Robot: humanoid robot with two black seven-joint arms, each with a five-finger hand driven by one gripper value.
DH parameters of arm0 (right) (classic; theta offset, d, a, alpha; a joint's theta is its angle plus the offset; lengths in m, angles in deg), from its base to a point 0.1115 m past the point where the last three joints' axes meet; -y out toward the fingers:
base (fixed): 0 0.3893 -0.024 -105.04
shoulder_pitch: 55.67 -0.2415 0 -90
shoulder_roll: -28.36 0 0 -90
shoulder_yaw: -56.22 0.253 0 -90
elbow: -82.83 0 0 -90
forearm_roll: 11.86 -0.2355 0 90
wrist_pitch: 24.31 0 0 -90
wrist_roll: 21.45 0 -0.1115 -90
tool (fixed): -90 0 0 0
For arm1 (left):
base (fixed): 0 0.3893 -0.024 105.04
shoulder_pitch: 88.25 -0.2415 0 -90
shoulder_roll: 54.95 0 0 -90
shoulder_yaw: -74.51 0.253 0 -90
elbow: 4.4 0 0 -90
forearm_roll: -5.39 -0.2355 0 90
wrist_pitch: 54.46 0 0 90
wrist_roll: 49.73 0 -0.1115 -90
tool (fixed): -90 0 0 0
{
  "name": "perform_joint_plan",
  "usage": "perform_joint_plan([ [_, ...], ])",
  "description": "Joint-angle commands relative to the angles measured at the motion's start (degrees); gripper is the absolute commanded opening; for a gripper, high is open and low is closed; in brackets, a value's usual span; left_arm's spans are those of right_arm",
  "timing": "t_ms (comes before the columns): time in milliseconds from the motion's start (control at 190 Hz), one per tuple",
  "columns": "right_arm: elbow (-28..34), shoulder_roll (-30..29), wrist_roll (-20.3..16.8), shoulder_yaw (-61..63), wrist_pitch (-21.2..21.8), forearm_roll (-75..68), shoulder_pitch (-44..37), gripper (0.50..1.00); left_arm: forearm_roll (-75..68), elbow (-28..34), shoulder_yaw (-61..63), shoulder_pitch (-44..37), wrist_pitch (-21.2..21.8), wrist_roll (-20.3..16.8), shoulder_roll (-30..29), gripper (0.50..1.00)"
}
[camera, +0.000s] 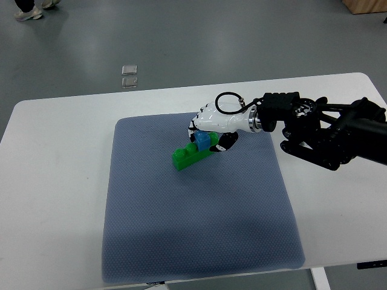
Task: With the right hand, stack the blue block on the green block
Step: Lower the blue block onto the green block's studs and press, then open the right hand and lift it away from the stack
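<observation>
Reaching in from the right edge of the picture, the right hand (211, 128) is over the grey mat (199, 241) on the white table (54, 181), with its white fingers curled down around the blue block (207, 141). The blue block sits near the right end of the green block (189, 156), touching it, but the hand covers the top and the far side of the blue block, so I cannot tell if it is pressed fully onto the studs or only rests there at an angle. The green block lies on the mat near the middle of its upper half, and its left end is free and easy to see. The fingertips are partly hidden behind the blocks, so the exact contact is hard to make out. A black cable (228, 103) makes a loop above the wrist. At the top left corner, a person's shoes (28, 13) are cut off by the edge.
</observation>
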Motion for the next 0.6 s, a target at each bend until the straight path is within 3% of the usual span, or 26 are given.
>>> perform_joint_plan([
  [0, 0.0, 0.0, 0.0, 0.3, 0.0, -0.2, 0.0, 0.807, 0.0, 0.0, 0.0, 0.0, 0.0, 0.0, 0.0, 1.000],
  [410, 1.1, -0.5, 0.3, 0.8, 0.6, -8.1, -1.2, 0.893, 0.0, 0.0, 0.0, 0.0, 0.0, 0.0, 0.0, 1.000],
  [499, 2.3, -0.4, 0.3, 1.8, 2.4, -11.9, -1.8, 0.897, 0.0, 0.0, 0.0, 0.0, 0.0, 0.0, 0.0, 1.000],
  [593, 3.6, 0.2, 0.3, 4.1, 7.0, -16.7, -2.5, 0.901, 0.0, 0.0, 0.0, 0.0, 0.0, 0.0, 0.0, 1.000],
])
